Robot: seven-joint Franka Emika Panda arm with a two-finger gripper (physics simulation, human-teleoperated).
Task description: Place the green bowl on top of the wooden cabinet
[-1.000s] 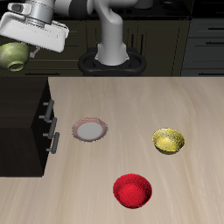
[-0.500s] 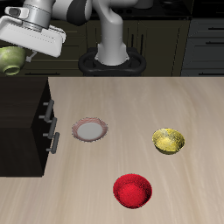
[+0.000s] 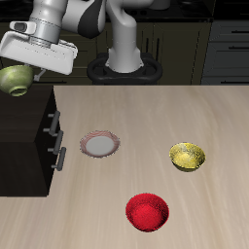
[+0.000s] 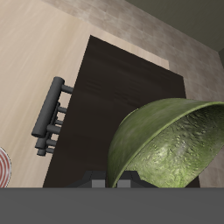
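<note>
My gripper (image 3: 26, 72) is shut on the rim of the green bowl (image 3: 14, 80), a small glossy olive-green bowl, and holds it tilted in the air just above the top of the wooden cabinet (image 3: 23, 131). The cabinet is very dark brown with dark grey bar handles (image 3: 57, 141) on its drawer fronts. In the wrist view the green bowl (image 4: 166, 144) fills the near field with its mottled inside showing, and the cabinet top (image 4: 114, 96) lies below it with the handles (image 4: 51, 115) at its edge. The fingertips are visible at the bottom, at the bowl's rim.
On the light wood table stand a white plate with a reddish rim (image 3: 100, 145) beside the cabinet, a yellow bowl (image 3: 189, 156) and a red bowl (image 3: 147, 211) near the front edge. The robot's base (image 3: 126, 66) stands at the back.
The gripper with the green bowl has come down toward the cabinet top and shifted slightly toward the table's middle. Nothing on the table has moved.
</note>
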